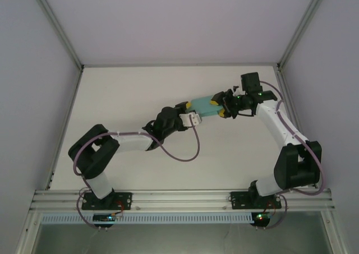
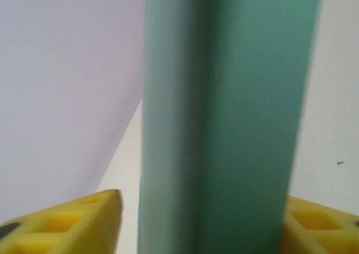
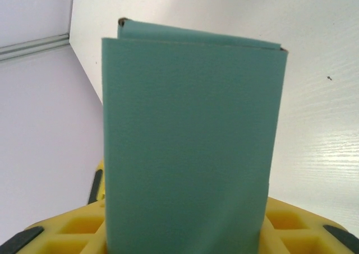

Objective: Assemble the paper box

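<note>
**Paper box spanned end to end between both grippers**

At the near edge of the table (image 1: 140, 91) the two bases are bolted side by side. From there the left arm (image 1: 132, 141) is folded low and stretched toward the centre. The right arm (image 1: 280, 125) is raised along the right side and bent back inward.

The left gripper (image 1: 189, 111) and the right gripper (image 1: 219, 108) are pointed at each other near the middle of the table, with the paper box (image 1: 203, 106) between them. Its long axis is laid along the line from one gripper to the other, slightly slanted, so that one short end is presented to each. Neither arm is nearer to it.

In the left wrist view the paper box (image 2: 224, 119) is seen edge-on, rising from between the yellow fingers (image 2: 73, 226). One finger is set against the card and a sliver of table is seen beside the other, so it is not yet clamped.

In the right wrist view the right gripper (image 3: 185, 231) is closed narrowly on the broad face of the paper box (image 3: 190, 147). Yellow fingers (image 3: 291, 220) are seen at both sides. At its far end two layers of card are seen with a slim gap between them, but it is judged to be a sleeve already opened into shape
</note>
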`<state>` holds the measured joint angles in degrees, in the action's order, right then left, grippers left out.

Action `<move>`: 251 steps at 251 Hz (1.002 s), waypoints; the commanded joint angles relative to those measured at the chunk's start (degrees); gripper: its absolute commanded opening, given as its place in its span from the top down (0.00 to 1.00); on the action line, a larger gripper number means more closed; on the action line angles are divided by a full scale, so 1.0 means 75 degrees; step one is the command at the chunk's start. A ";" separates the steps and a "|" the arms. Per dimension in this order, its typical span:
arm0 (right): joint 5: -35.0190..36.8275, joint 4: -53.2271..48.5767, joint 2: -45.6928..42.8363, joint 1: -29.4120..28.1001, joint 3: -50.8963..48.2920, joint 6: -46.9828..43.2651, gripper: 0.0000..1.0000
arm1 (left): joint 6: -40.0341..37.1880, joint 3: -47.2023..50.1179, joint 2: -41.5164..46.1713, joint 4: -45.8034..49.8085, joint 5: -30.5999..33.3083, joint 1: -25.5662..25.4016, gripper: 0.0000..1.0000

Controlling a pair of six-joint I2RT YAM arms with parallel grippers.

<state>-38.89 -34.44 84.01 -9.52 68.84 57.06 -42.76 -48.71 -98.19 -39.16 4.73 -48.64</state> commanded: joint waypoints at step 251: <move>0.2943 0.3098 -0.1839 -0.0325 -0.1352 -0.8120 0.01 | -0.0421 -0.4393 -0.0301 1.2095 -0.2806 0.1613 0.65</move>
<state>-14.37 -19.70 71.07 -11.62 62.76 5.48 -44.53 -79.33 -95.59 33.63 -15.03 -36.42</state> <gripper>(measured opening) 0.992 0.416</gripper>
